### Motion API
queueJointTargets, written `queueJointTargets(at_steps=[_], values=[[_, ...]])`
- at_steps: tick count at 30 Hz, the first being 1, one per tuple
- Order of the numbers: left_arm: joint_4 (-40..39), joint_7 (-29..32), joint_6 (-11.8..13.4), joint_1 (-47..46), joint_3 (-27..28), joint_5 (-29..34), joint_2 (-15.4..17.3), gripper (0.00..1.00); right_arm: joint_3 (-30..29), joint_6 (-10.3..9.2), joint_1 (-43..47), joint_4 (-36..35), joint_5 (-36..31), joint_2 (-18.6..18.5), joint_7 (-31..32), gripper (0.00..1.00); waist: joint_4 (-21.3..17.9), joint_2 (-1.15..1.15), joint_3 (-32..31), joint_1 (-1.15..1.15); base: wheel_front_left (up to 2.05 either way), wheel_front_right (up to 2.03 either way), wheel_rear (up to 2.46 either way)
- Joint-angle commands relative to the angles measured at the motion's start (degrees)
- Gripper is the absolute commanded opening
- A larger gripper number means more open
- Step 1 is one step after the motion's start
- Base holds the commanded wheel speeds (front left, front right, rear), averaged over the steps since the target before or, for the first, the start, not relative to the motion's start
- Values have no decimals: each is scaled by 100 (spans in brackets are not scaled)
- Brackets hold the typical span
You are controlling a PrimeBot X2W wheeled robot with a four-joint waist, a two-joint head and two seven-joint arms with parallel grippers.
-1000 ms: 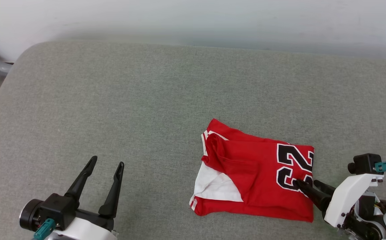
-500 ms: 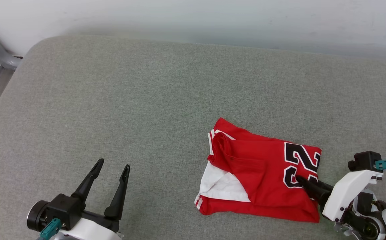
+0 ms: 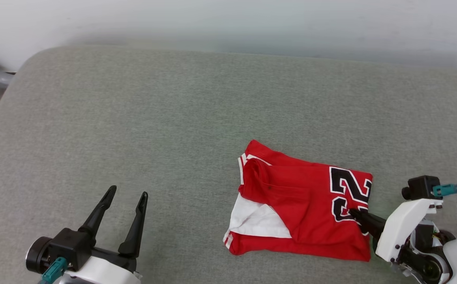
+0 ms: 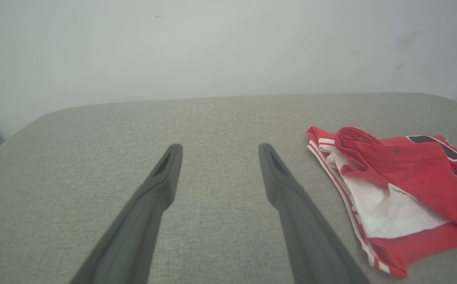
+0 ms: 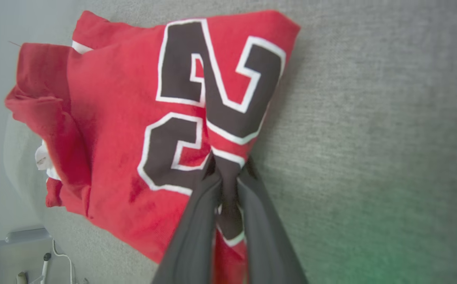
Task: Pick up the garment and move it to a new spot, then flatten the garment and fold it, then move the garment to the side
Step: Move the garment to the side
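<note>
The left gripper [image 3: 128, 192] and right gripper [image 3: 354, 213] have long tapering black fingers [image 3: 96, 215]; behind each sit a white wrist shell [image 3: 400, 228] and a teal connector [image 3: 445, 190].

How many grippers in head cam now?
2: left gripper at lower left, fingers open over the grey surface; right gripper at lower right, pinching the garment at its numbered edge.

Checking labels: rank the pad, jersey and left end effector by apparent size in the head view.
1. pad
2. jersey
3. left end effector, likely enlarged by nearness to the camera
</note>
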Motion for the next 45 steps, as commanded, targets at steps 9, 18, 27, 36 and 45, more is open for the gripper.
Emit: queueJointTargets(at_steps=[9, 18, 27, 36, 45], values=[[-80, -23, 2, -74, 60, 70, 12, 100, 502, -12, -368, -114, -180, -224, -206, 0, -821, 0, -29, 0, 0, 0, 0], [-227, -23, 3, -252, 25, 87, 133, 100, 953, -11, -708, -100, -321, -265, -444, 0, -1856, 0, 21, 0, 0, 0, 0], [-328, -23, 3, -380, 79, 71, 327, 100, 1364, -10, -980, 16, -246, -202, -715, 0, -2683, 0, 125, 0, 0, 0, 0], [-397, -23, 3, -468, 141, 136, 531, 100, 1537, -10, -1327, 281, -41, -357, -903, 0, -2777, 0, 338, 0, 0, 0, 0], [-645, -24, 2, -547, 292, -20, 750, 100, 1416, -11, -2045, 705, -17, -752, -1043, 0, -2368, 0, 748, 0, 0, 0, 0]])
